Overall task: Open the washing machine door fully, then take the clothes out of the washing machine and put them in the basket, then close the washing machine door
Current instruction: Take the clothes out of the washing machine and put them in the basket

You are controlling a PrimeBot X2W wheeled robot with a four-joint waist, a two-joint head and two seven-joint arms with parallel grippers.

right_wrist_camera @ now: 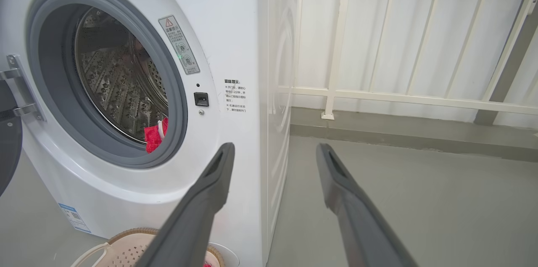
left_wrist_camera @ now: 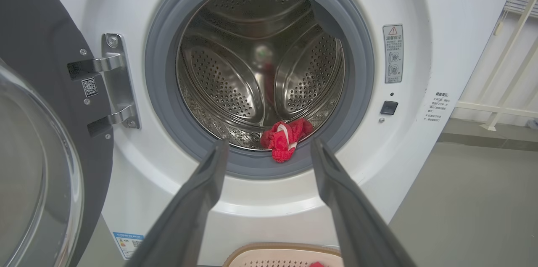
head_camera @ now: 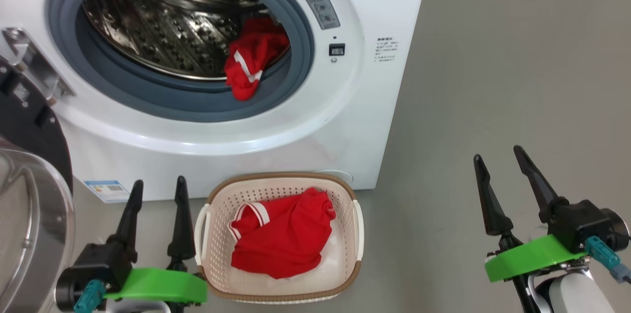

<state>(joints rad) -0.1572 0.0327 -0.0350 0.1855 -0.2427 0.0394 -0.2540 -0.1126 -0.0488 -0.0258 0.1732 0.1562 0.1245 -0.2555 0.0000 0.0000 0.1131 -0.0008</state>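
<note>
Reader: Left gripper point(head_camera: 158, 181) and right gripper point(head_camera: 498, 153), nearest the lens: how do the jaws stand?

Legend: Both pairs are spread wide and hold nothing. The left gripper sits level, well above the floor, between the washing machine door point(head_camera: 34, 125), swung open at the left, and the basket point(head_camera: 281, 175). The right gripper hangs well apart, off the machine's right front corner.

Reader: And the clothes point(head_camera: 283, 234)?

Legend: Divided. One piece lies on the basket's floor. A second garment point(head_camera: 251, 59) hangs over the lower right edge of the drum point(head_camera: 162, 32) mouth, its tip draped onto the grey gasket point(head_camera: 162, 103) of the washing machine point(head_camera: 296, 125). The basket stands just before the machine's front, under the opening.

Reader: What can fail from here?

Legend: Three hazards, as judged.
(a) Fingers closing low on the draped tip may nip the rubber gasket along with the cloth.
(b) A shallow pinch on loose fabric may slip in transit and drop the garment on the floor beside the basket.
(c) Shutting the door before the drum is emptied would trap cloth in the seal. The left arm, close to the open door, may also knock it.
</note>
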